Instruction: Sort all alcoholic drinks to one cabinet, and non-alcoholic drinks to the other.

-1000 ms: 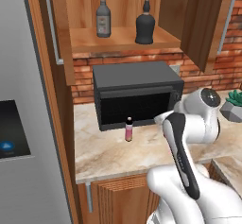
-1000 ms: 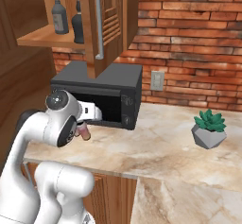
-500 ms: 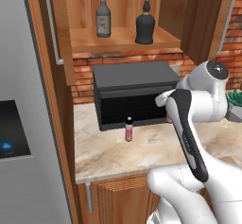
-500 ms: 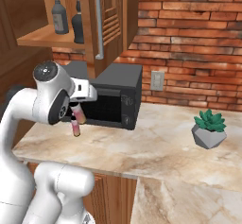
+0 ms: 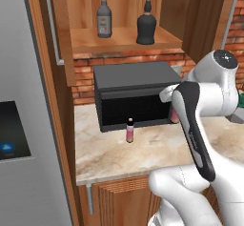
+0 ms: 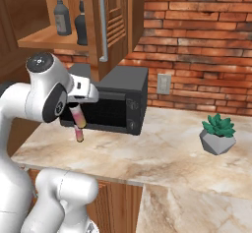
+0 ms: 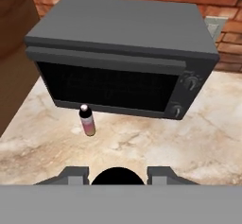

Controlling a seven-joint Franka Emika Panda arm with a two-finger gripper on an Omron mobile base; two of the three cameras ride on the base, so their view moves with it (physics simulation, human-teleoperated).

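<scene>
The hand [image 6: 78, 110] is clamped on a pink bottle [image 6: 78, 121], lifted in front of the microwave [image 6: 118, 99]. Swinging it carelessly could clip the microwave or topple the second pink bottle [image 5: 129, 130] standing before it. Above the microwave, the open cabinet [image 5: 121, 39] holds the red-capped bottle [image 5: 104, 17] and dark bottle [image 5: 146, 22].

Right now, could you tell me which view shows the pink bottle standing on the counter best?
The hand view: the standing pink bottle appears whole before the microwave. The left base view shows it smaller; the right base view is unclear.
</scene>
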